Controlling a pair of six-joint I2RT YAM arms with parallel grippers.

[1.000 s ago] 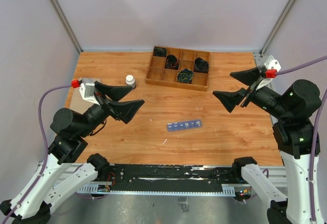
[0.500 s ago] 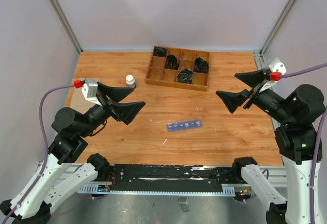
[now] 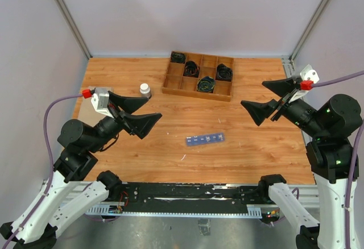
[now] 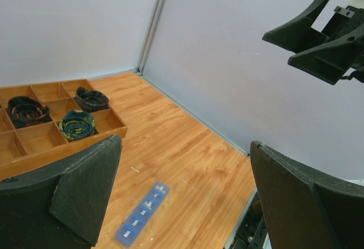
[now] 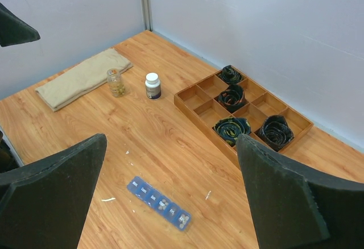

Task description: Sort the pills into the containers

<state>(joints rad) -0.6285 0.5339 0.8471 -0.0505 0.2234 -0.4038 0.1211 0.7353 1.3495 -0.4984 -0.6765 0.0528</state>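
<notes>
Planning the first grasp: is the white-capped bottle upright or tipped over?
Upright. The white-capped bottle stands on its base with its cap on top, as the right wrist view shows; the top view agrees.

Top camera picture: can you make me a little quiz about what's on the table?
1. How many rolled-up dark cloth items sit in the wooden divided tray?
2. True or false: the left tool and the right tool both stand open and empty.
3. The slim translucent-blue plastic pill-organizer strip lies: A in the tray, B on the wooden tabletop, apart from the tray, C on a folded beige cloth.
Key: 1 four; 2 true; 3 B.
</notes>
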